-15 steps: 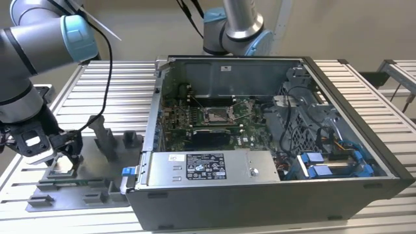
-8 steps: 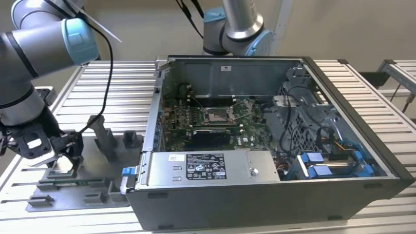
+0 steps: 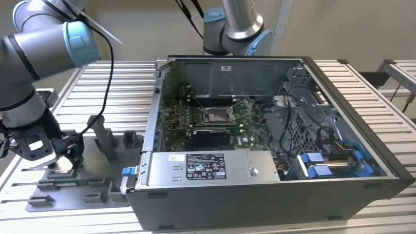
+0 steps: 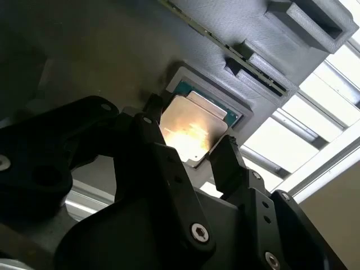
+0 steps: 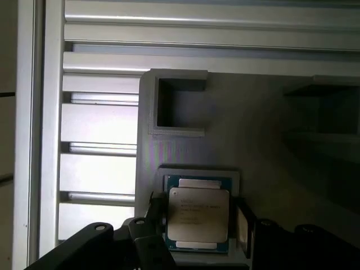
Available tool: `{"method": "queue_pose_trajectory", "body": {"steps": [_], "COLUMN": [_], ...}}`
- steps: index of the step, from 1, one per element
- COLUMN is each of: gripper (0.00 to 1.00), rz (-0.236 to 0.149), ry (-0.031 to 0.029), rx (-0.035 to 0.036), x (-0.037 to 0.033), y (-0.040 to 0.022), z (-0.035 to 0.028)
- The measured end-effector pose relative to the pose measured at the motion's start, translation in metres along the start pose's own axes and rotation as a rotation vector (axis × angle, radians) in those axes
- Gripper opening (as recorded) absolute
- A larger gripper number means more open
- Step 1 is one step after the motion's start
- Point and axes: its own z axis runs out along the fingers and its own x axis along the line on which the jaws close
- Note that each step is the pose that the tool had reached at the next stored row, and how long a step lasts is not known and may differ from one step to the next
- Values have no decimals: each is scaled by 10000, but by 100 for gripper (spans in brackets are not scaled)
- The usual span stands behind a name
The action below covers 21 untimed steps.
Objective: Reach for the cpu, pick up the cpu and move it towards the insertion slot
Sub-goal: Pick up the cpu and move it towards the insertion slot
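One slatted metal counter [image 3: 117, 87] carried an open grey computer case [image 3: 227, 207] and, at the exterior view's left, a grey plastic tray [image 3: 97, 168]. The square silver-framed insertion slot [image 3: 217, 115] sat inside the case. Over the tray the black tool [image 3: 64, 158] stood open, fingers [image 4: 228, 163] on both sides of the flat silvery green-rimmed cpu [image 5: 199, 214] lying in a recess.

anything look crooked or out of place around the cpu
Nothing stands out. The cpu lies flat and square in its recess in the grey tray, and the open fingers sit on either side of it.
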Motion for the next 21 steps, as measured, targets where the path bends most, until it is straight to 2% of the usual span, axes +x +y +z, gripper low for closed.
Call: {"method": "queue_pose_trajectory", "body": {"steps": [19,20,21], "gripper": [100,0,0], "rz": [0,0,0], "ry": [-2,-1,-1], "rx": [-1,0,0], "x": [0,0,0], "y": [-1,-1,-1], "z": [12,11,11]}}
